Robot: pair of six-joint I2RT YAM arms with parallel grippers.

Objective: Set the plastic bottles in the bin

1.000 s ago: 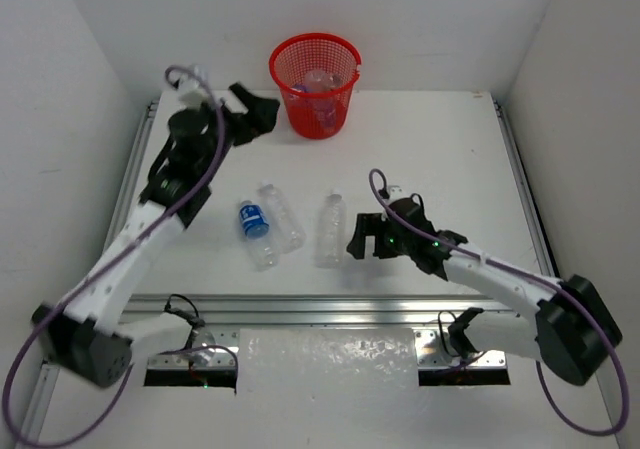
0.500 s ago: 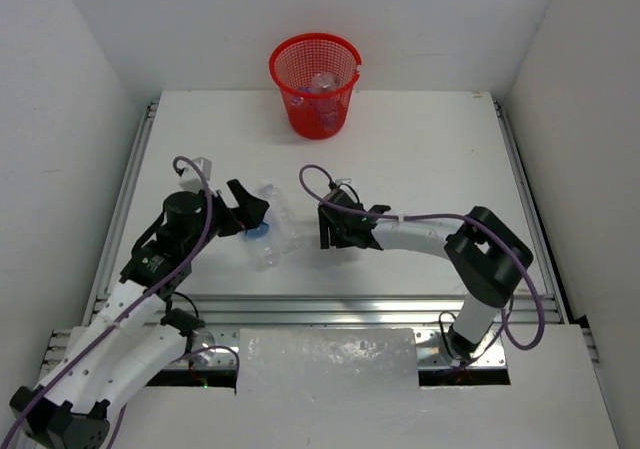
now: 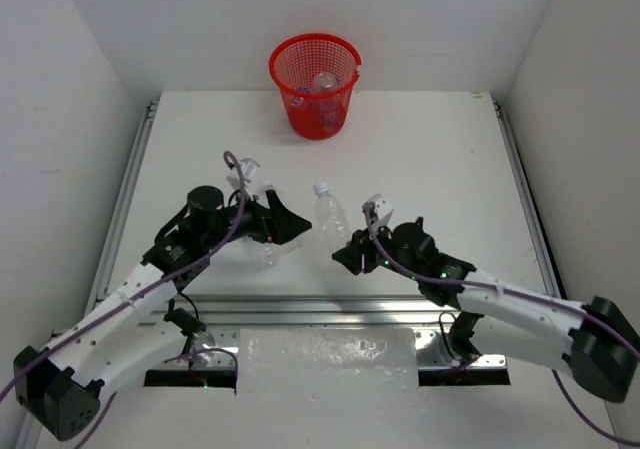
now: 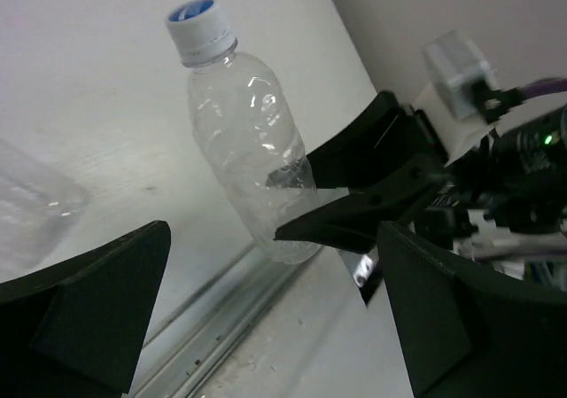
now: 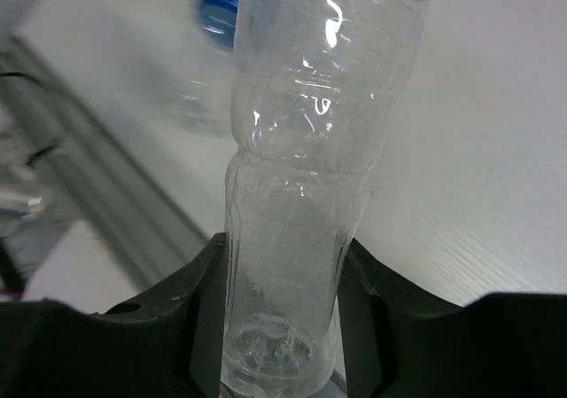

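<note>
Clear unlabelled bottle [image 3: 329,213] now clamped in right end effector [image 3: 346,253].

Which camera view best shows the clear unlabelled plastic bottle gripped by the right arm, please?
The left wrist view: the clear unlabelled plastic bottle shows whole, cap to base, right fingers pinching its lower body. The right wrist view crops its cap; the top view shows it small.
</note>
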